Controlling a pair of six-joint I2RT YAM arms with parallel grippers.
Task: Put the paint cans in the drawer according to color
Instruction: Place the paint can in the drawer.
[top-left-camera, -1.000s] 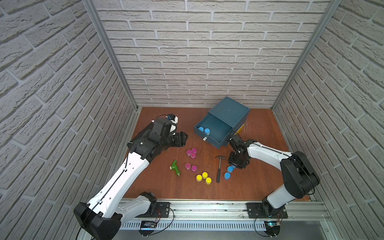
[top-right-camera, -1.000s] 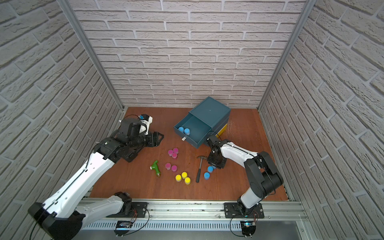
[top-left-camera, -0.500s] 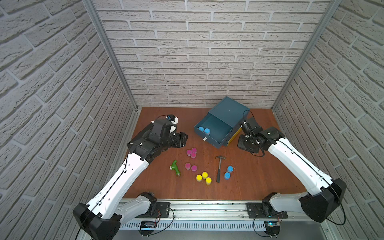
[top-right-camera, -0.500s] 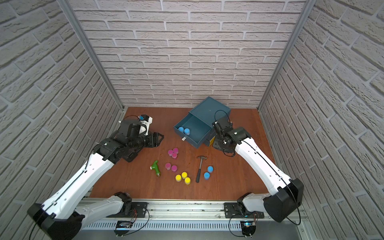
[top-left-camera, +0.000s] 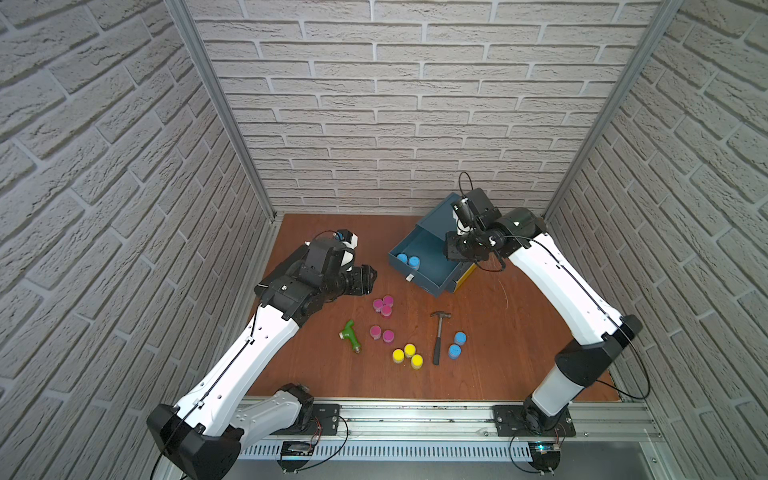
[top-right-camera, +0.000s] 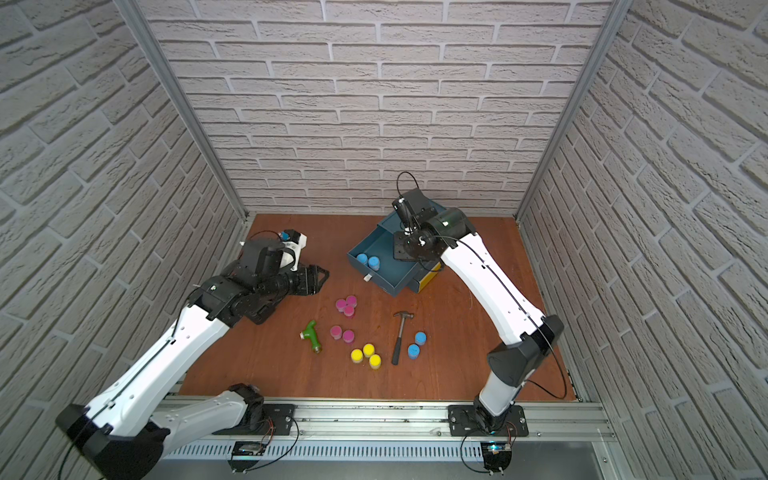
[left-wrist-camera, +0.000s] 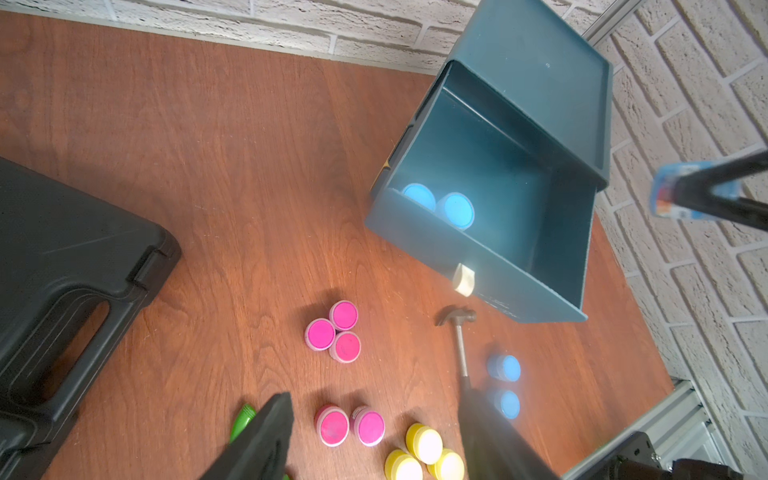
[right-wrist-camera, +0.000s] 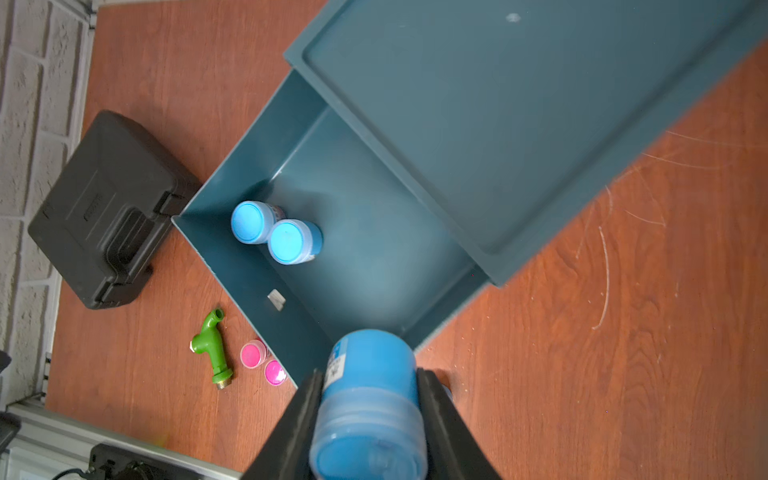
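Observation:
My right gripper (right-wrist-camera: 370, 384) is shut on a blue paint can (right-wrist-camera: 370, 361) and holds it above the right end of the open teal drawer (top-left-camera: 422, 284). Two blue cans (top-left-camera: 407, 260) stand in the drawer's left corner, also seen in the right wrist view (right-wrist-camera: 274, 232). On the table are two more blue cans (top-left-camera: 457, 345), three pink cans in a cluster (top-left-camera: 383, 305), two pink cans (top-left-camera: 381, 333) and three yellow cans (top-left-camera: 407, 356). My left gripper (top-left-camera: 368, 276) hovers open and empty left of the pink cluster, its fingers (left-wrist-camera: 274, 424) framing the lower pink pair (left-wrist-camera: 349, 426).
A small hammer (top-left-camera: 438, 338) lies between the yellow and blue cans. A green pipe fitting (top-left-camera: 351, 336) lies left of the pink pair. A black case (left-wrist-camera: 62, 270) sits under my left arm. The drawer's teal cabinet (right-wrist-camera: 519, 104) stands by the back wall.
My right arm has risen from the table beside the hammer and swung back over the drawer with a blue can in its grip. The left arm has stayed put.

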